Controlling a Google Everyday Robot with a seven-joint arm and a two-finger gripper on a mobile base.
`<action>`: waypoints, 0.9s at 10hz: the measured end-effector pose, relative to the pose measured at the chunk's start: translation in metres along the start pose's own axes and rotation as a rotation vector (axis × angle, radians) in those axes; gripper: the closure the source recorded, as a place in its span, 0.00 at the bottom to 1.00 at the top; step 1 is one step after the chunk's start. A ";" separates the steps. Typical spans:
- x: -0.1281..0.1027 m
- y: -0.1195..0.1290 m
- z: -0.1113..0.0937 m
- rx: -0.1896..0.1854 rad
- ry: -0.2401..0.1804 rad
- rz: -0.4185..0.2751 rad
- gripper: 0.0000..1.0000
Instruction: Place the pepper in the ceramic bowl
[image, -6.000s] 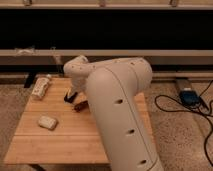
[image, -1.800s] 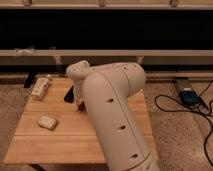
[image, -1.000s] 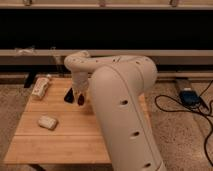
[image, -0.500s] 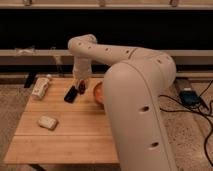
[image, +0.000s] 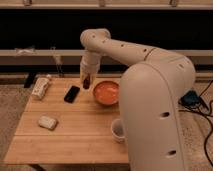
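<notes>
Camera view: the claw (image: 86, 80) hangs over the far edge of the surface (image: 75, 142), closed around the one pepper (image: 86, 84), held just left of the one ceramic bowl (image: 106, 92). One black phone (image: 72, 93) lies left; one white cup (image: 118, 130) stands near the right edge.

A light wooden counter (image: 75, 142) fills the lower left of the frame. At its upper left corner lies a pale bottle (image: 41, 87) on its side. A flat black phone (image: 71, 93) lies right of it, and the orange ceramic bowl (image: 106, 92) sits further right, near the far edge. A small pale block (image: 48, 122) rests lower left; a white cup (image: 118, 130) stands lower right. The pincer (image: 86, 81) hangs above the counter between phone and bowl, closed on the pepper (image: 86, 83).
</notes>
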 end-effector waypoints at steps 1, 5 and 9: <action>0.001 -0.003 -0.006 -0.004 -0.007 -0.001 1.00; 0.001 -0.005 -0.026 -0.006 -0.034 -0.019 1.00; 0.004 -0.020 -0.020 0.052 -0.028 0.002 1.00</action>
